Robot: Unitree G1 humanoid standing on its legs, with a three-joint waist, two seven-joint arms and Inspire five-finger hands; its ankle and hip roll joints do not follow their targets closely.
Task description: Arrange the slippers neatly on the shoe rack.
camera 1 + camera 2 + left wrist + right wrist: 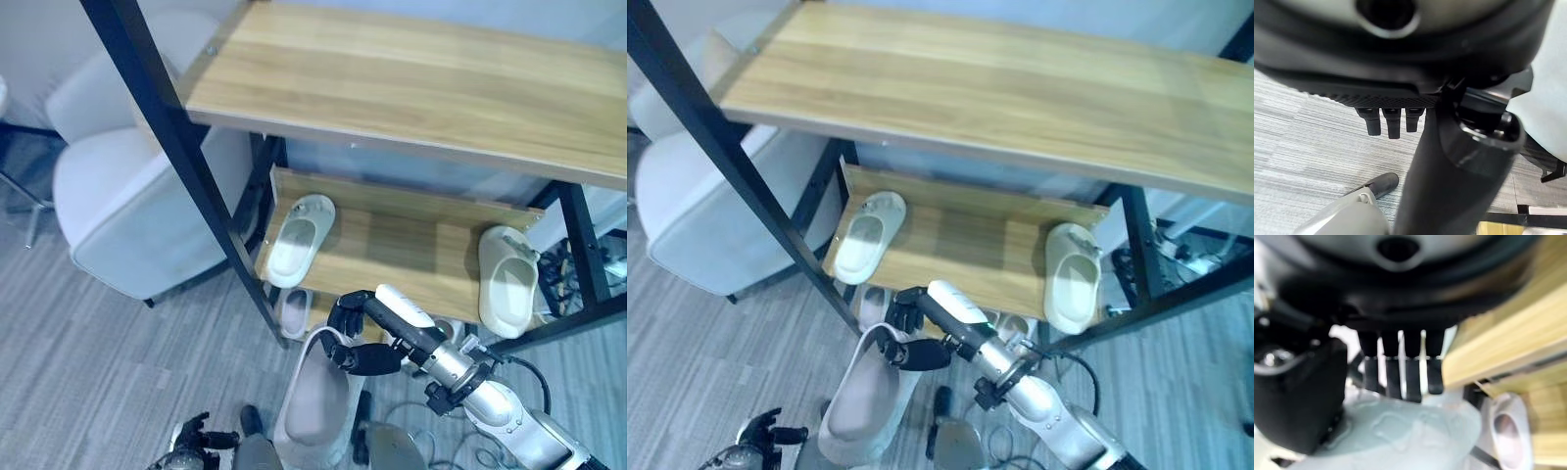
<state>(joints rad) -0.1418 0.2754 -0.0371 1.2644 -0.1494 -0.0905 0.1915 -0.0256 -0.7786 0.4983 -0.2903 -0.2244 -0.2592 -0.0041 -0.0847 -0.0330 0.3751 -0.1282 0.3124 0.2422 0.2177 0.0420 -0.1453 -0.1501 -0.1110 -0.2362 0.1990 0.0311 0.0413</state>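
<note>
Left eye view: the shoe rack [392, 88] is the landmark, with a wide top shelf and a middle shelf [402, 245] under it. Two pale slippers already lie on the middle shelf, a left slipper [299, 238] near its left end and a right slipper [509, 282] at its right end, well apart with bare wood between them. Below the shelf's front edge, the right hand [361, 338] has its fingers curled over the heel rim of a third, grey slipper [318, 397], gripping it. A small slipper [294, 309] sits lower in the rack, under the left slipper. A white chair [127, 196] stands left of the rack.

Right eye view: the rack's black front post [754, 186] slants down close to the held slipper's left side. The left hand [764, 431] hangs low by the floor, well away from the rack.

Left wrist view: the left hand's fingers [1393, 125] point straight over grey floor [1303, 147], open and empty.

Right wrist view: the right hand's fingers [1400, 377] bend down onto the pale slipper body, with the shelf's edge [1498, 352] just beside.

Judgement: the step is lifting the slipper onto the middle shelf. Best raise it clear of the front edge first, keep right of the post, then set it in the open gap, toe inward, parallel to the others.
</note>
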